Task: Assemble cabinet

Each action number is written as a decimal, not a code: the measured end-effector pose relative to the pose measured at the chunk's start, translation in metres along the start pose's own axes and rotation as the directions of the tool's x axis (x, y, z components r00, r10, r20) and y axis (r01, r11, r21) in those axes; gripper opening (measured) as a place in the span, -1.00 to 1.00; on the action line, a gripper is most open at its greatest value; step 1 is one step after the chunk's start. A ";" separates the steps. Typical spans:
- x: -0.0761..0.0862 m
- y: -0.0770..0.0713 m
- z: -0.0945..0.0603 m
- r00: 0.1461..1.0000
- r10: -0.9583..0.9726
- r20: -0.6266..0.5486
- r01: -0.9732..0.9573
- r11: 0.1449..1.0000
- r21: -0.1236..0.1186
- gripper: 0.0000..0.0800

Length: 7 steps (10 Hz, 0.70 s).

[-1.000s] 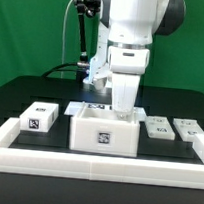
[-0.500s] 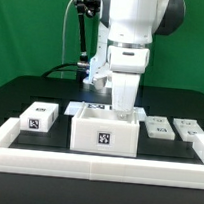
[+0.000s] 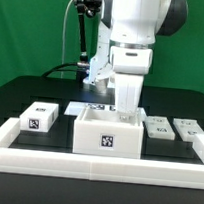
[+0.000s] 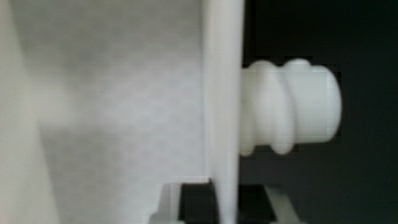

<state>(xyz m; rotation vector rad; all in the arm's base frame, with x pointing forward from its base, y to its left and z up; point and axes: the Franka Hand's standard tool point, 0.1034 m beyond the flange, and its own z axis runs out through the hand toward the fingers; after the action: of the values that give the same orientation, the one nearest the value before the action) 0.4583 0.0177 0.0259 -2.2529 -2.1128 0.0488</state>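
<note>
The cabinet (image 3: pixel 107 139), a white hollow box with a marker tag on its front, stands on the black table just behind the front rim. My gripper (image 3: pixel 126 114) reaches straight down onto the box's top edge, towards the exterior view's right. In the wrist view a thin white wall of the cabinet (image 4: pixel 222 100) runs between my two dark fingers, and the gripper (image 4: pixel 222 196) is shut on it. A ribbed white knob (image 4: pixel 299 107) sticks out from one side of that wall.
A small white tagged block (image 3: pixel 38 118) lies to the exterior view's left of the cabinet. Two more (image 3: pixel 158 128) (image 3: pixel 188 128) lie to its right. A low white rim (image 3: pixel 94 166) frames the table's front and sides.
The cabinet and my gripper on it have shifted a little to the exterior view's right. The small blocks have not moved.
</note>
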 end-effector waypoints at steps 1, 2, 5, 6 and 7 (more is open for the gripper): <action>0.008 0.008 0.000 1.000 -0.004 -0.006 0.004 1.000 -0.011 -0.90; 0.017 0.017 -0.001 1.000 -0.013 -0.014 0.013 1.000 -0.024 -0.90; 0.044 0.036 -0.001 0.999 0.002 -0.035 -0.004 0.999 -0.046 -0.90; 0.056 0.039 -0.001 0.999 0.004 -0.040 -0.006 0.999 -0.050 -0.90; 0.064 0.040 -0.001 0.999 -0.007 -0.042 0.005 0.999 -0.052 -0.91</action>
<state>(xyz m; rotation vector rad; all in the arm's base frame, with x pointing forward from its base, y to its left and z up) 0.5022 0.0788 0.0258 -2.2548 -2.1242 -0.0538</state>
